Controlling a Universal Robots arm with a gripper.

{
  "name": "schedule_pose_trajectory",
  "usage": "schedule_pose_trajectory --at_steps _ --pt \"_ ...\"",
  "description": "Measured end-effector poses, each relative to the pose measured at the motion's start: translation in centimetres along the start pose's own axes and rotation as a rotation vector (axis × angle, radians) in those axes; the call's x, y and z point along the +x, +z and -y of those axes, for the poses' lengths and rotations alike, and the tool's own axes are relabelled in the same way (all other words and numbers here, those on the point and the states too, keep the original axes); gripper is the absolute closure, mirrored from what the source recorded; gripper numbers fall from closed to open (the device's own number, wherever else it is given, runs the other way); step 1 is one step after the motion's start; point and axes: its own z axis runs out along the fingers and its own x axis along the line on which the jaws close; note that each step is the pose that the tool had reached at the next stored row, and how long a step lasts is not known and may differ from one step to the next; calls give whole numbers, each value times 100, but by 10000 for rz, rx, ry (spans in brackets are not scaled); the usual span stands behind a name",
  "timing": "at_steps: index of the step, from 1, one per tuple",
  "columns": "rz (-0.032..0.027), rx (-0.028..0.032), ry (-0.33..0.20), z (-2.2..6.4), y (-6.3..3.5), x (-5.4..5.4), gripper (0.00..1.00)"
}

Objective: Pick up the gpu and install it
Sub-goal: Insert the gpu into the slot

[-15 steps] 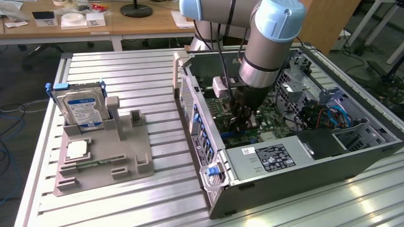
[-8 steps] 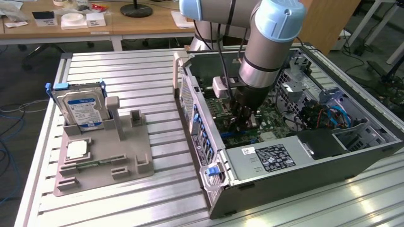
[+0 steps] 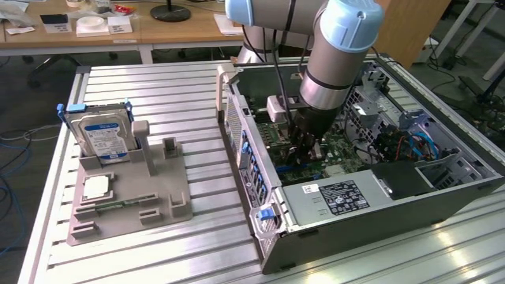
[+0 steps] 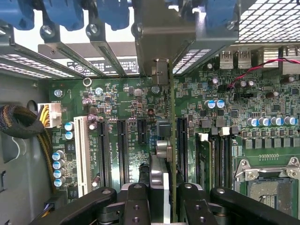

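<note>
The gpu (image 4: 172,117) shows edge-on in the wrist view as a thin green-edged card standing upright over the green motherboard (image 4: 122,98). Its silvery bracket (image 4: 161,42) lies against the case's rear slot openings. My gripper (image 4: 164,194) is shut on the card's near end, with a black finger (image 4: 136,201) on either side of it. The card runs along a long black expansion slot (image 4: 182,145); I cannot tell how deep it sits. In the exterior view my gripper (image 3: 304,151) reaches down inside the open computer case (image 3: 355,236).
Other black slots (image 4: 123,150), a white slot (image 4: 82,154) and the processor socket (image 4: 267,183) surround the card. A cable bundle (image 4: 18,122) lies at the case wall. Outside the case, a grey fixture (image 3: 126,204) holds a blue-labelled hard drive (image 3: 101,136) and a small square chip (image 3: 96,187).
</note>
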Motion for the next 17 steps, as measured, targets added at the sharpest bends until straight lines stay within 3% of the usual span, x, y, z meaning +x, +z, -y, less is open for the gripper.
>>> schedule_pose_trajectory --at_steps 6,17 --pt "-43 2 1 -1 0 -9 72" --pt "-45 2 1 -2 1 -18 72"
